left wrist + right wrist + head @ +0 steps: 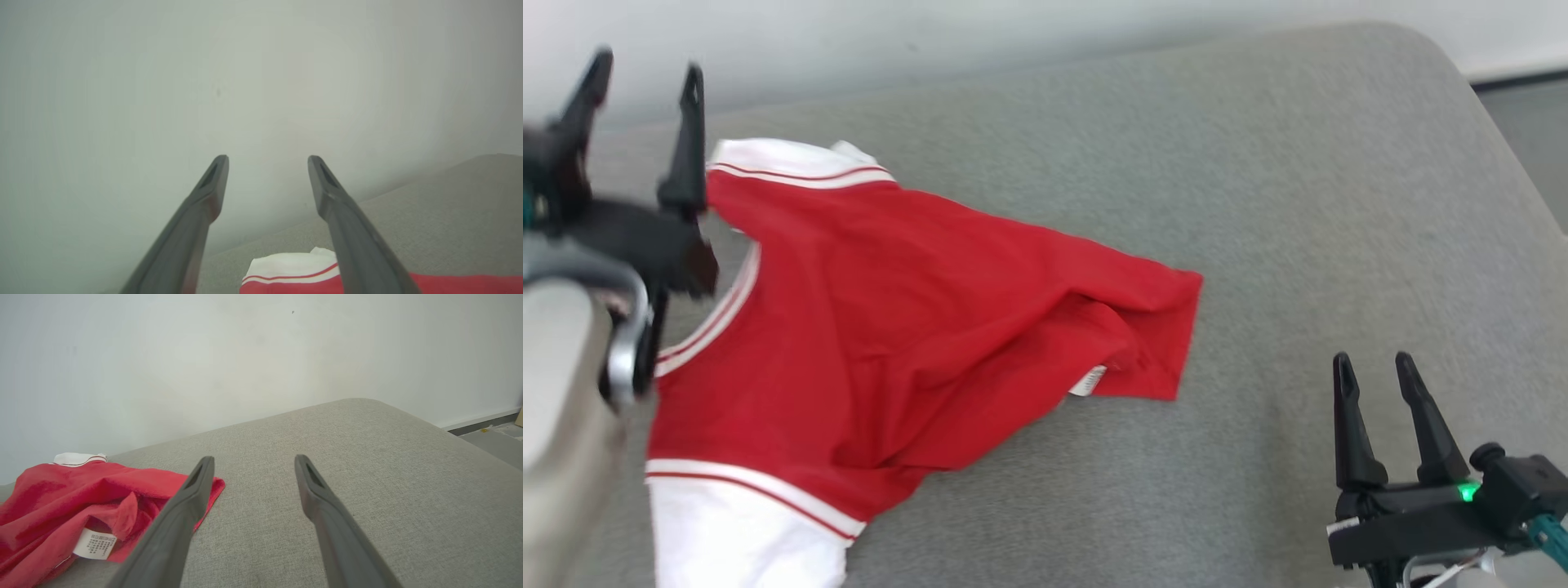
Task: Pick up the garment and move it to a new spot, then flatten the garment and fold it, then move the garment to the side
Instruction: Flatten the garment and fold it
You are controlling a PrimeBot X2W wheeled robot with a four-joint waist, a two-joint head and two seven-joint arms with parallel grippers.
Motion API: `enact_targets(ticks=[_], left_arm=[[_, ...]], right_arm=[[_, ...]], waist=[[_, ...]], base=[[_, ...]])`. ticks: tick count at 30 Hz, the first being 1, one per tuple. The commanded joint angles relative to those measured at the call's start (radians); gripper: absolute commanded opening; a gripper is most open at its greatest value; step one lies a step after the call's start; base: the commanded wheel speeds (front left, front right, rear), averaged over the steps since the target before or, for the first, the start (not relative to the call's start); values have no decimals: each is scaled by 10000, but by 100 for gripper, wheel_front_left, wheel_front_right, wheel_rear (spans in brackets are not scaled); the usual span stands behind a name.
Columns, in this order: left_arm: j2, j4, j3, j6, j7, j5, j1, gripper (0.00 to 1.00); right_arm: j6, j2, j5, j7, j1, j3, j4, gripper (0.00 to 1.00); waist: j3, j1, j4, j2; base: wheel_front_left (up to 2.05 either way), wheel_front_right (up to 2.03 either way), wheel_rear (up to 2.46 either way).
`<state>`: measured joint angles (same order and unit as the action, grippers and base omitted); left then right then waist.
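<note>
Right end effector spread wide, empty, over grey fabric surface; crumpled red-and-white cloth garment lies left of it, beside the wide-open, empty left end effector.

Its jaws are black, its forearm pale grey

Right of the crumpled red-and-white cloth garment, the grey woven cushion surface lies bare — free passage there; behind the garment, a pale wall blocks.
</note>
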<state>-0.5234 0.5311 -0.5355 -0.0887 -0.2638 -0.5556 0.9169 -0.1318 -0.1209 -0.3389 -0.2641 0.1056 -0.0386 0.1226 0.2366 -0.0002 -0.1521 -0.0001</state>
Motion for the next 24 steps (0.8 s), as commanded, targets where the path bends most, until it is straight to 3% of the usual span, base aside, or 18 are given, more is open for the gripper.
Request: enact_targets(ticks=[1,6,11,24], left_arm=[[51,-494,337,-101,-4,72,-645,100],[327,-2273,1528,-339,-8,562,-2732,100],[817,-3475,2423,-298,-9,1045,-4561,100],[2134,-4820,3667,614,-10,1970,-7972,100]], right_arm=[[23,-54,107,-3,-179,13,7,100],[23,-141,133,-3,-433,-45,10,100],[23,-242,137,-3,-642,-141,61,100],[23,-362,154,-3,-1125,-328,154,100]], waist=[[-640,2,649,1],[-1057,2,1153,1],[-1427,2,1590,1],[-2171,2,2231,1]], base=[[0,0,0],[0,0,0],[0,0,0],[0,0,0]])
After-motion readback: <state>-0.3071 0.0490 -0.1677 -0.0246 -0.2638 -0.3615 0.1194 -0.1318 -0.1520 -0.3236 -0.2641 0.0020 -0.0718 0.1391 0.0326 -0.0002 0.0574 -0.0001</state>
